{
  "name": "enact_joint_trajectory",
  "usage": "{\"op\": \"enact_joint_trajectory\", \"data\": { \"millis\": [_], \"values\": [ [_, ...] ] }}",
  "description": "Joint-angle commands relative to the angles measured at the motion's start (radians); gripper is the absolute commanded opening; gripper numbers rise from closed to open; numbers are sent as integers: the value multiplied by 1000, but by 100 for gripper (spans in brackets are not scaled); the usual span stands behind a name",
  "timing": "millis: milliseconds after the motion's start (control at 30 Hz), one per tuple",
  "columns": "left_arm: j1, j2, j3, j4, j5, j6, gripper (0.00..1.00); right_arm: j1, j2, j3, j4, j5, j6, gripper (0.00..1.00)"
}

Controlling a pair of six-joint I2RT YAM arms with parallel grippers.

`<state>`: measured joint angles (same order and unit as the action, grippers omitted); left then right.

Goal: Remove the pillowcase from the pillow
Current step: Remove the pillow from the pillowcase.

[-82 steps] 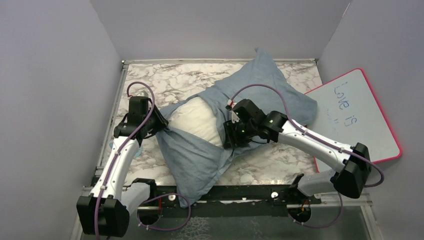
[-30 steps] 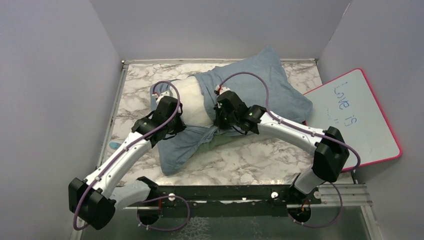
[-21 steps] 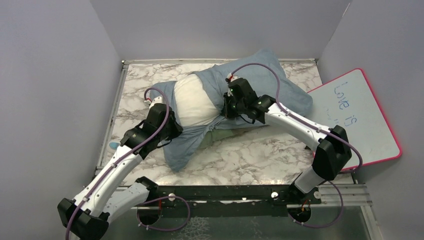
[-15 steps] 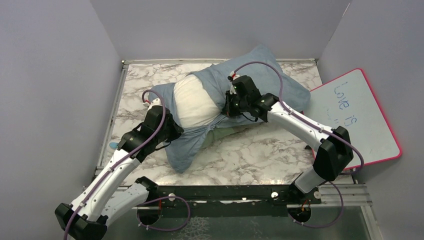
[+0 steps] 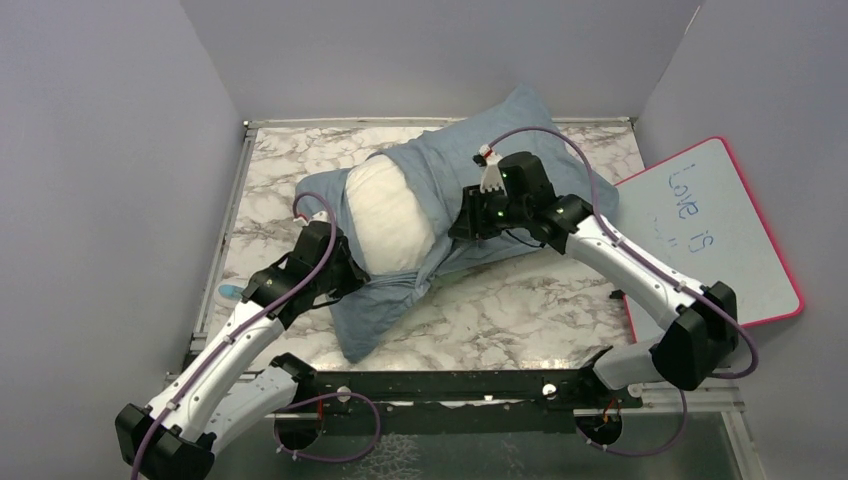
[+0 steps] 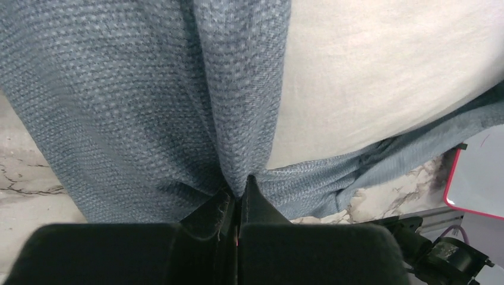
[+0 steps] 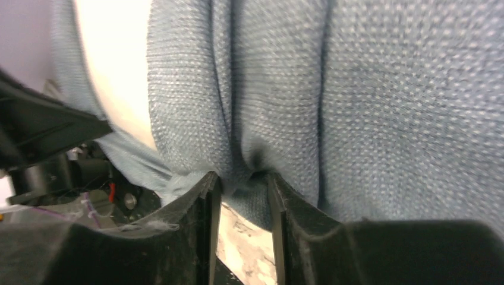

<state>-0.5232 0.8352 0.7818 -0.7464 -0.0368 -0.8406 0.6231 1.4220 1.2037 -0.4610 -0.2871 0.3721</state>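
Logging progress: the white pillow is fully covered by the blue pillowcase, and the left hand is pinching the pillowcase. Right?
Not quite. The top view shows part of the white pillow bare, bulging out of the blue pillowcase. The left hand is indeed pinching it.

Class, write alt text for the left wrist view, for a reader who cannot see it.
The left end effector is shut on a fold of grey-blue pillowcase, which fills most of the view. The white pillow bulges bare at upper right; marble table shows at lower left.
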Motion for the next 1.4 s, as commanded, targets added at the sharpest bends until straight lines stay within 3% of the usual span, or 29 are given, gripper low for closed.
{"op": "enact_joint_trajectory", "data": {
  "millis": [0,200,367,500,633,900,1167,1233,1367],
  "values": [
    [8,-4,-45,-63,8,26,0,21,-62,66,21,-71,-60,47],
    [8,-43,-71,-46,7,5,0,168,-40,144,38,-33,-71,58],
    [8,-54,-75,-41,19,6,0,312,58,216,32,101,-65,60],
    [8,-66,-75,-39,32,12,0,333,173,315,-102,376,-4,66],
    [8,-90,-86,-41,37,9,0,334,181,339,-189,611,23,68],
    [8,-80,-93,-27,35,5,0,334,32,192,-155,494,83,69],
    [8,-55,-85,-11,76,30,0,332,116,123,-100,511,166,77],
    [8,-45,-87,-2,114,55,0,331,157,143,-70,507,160,71],
    [8,-46,-91,-13,134,55,0,330,210,210,-127,653,171,29]
  ]
}}
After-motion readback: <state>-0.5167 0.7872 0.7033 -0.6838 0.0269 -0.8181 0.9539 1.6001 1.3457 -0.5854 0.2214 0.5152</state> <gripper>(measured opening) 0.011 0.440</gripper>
